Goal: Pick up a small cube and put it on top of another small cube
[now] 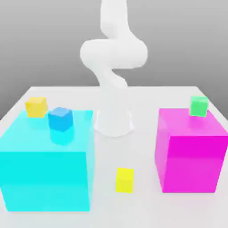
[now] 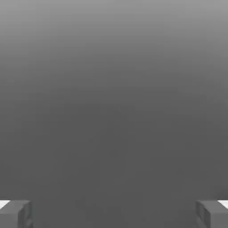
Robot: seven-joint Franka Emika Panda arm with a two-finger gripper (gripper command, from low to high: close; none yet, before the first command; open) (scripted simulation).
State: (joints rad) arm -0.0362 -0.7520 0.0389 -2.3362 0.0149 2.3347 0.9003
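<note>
In the exterior view, a pale, smooth desk [image 1: 133, 153] is seen with its far edge and both far corners in sight. By the middle of that edge, the glossy white arm [image 1: 114, 53] is mounted on a rounded base, its links curved and plain. The small cube, the bright yellow one [image 1: 124, 180], is placed flat on the desk, between the two big blocks and well apart from the far edge. Its faces are flat and evenly coloured.

Toward the exterior view's left, a blocky cyan box [image 1: 46, 180] is seen, with a faintly glossy surface. By its far left corner an orange cube [image 1: 36, 107] is seen; a blue cube [image 1: 61, 119] is seen over the top face, near the far edge, turned at an angle, with a darker patch below it. Toward the exterior view's right, a flat-sided magenta box [image 1: 191, 162] is topped by a green cube [image 1: 198, 106] near its far right corner.

In the hand view, the gripper [image 2: 114, 213] is seen released, its dark, squared fingers [image 2: 14, 214] parted widely and nothing gripped. Behind them, a smooth grey gradient is seen, shaded darker away from one side.
</note>
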